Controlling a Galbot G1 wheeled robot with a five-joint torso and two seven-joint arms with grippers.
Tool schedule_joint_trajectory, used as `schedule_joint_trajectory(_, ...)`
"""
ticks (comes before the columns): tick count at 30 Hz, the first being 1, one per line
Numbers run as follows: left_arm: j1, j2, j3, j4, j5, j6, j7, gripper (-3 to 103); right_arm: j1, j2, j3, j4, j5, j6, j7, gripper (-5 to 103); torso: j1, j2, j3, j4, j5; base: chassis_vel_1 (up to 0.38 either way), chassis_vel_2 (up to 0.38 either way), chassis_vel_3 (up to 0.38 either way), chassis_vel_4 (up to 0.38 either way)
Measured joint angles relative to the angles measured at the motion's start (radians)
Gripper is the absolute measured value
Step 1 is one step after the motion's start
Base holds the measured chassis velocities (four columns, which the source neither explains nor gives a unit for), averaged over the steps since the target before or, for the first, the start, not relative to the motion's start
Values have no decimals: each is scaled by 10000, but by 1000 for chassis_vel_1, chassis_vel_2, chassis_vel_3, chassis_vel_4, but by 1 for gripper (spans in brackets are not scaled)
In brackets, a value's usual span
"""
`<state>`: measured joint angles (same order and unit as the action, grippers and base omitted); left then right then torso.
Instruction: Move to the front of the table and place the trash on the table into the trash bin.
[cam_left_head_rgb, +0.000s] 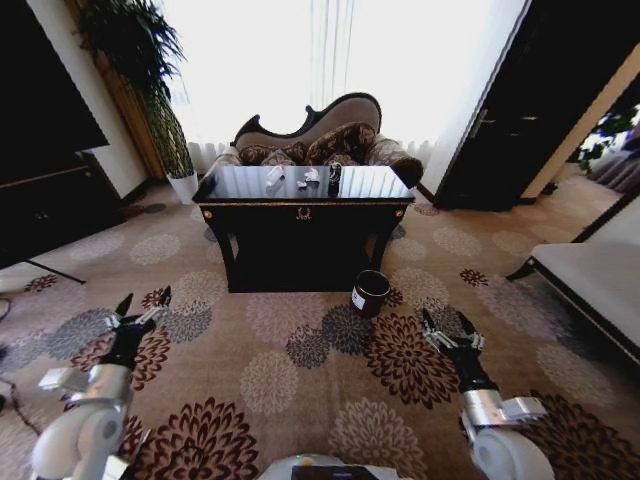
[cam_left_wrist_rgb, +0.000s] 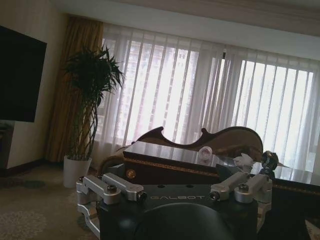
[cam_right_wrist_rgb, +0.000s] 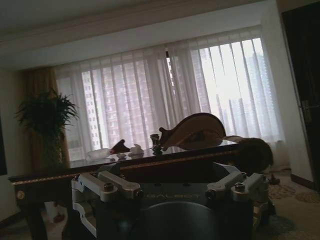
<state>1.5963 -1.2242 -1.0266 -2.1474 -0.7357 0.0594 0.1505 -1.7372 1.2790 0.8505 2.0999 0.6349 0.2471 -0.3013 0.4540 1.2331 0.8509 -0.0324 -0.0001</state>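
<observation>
I hold well short of the table (cam_left_head_rgb: 303, 212), left pincer (cam_left_head_rgb: 145, 306) and right pincer (cam_left_head_rgb: 450, 330) both spread wide and empty — trash (cam_left_head_rgb: 274, 176) sits on top; driving in, I could clip the trash bin (cam_left_head_rgb: 370, 292) at its front-right leg.

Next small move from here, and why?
Probably drive forward toward the table. It stands well ahead across the carpet, with the trash on its top and the bin on the floor at its front right. Both pincers, left and right, hang open and empty, far short.
</observation>
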Motion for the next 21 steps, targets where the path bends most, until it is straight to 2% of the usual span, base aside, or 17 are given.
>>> schedule_joint_trajectory(1, -12, -27, 45, -69, -88, 111, 25, 100, 4, -24, 97, -94, -33, 122, -598, 100, -1, 0, 0, 0, -1, 0, 0, 0, 0)
schedule_joint_trajectory(5, -27, -149, 98, -118, -40, 215, 104, 100, 24, -74, 234, -396, -425, 383, -1243, 100, -1, 0, 0, -1, 0, 0, 0, 0, 0)
schedule_joint_trajectory(13, 49, -137, -198, -261, 52, 250, 162, 100, 113, -106, 194, -367, -71, 405, -1037, 100, -1, 0, 0, -2, 0, 0, 0, 0, 0)
schedule_joint_trajectory(15, 171, -278, -404, -466, 429, 343, -338, 100, 144, -60, 84, -254, -35, 364, -833, 100, -1, 0, 0, 0, -1, 0, 0, 0, 0)
schedule_joint_trajectory(18, 319, -450, -548, -713, 434, 433, -552, 100, 149, -3, 16, -182, -77, 296, -758, 100, -1, 0, 0, 1, -2, 0, 0, 0, 0)
schedule_joint_trajectory(21, 397, -553, -636, -1002, 265, 412, -369, 100, 134, 46, 2, -90, -163, 222, -727, 100, -1, 0, 0, 0, 1, 0, 0, 0, 0)
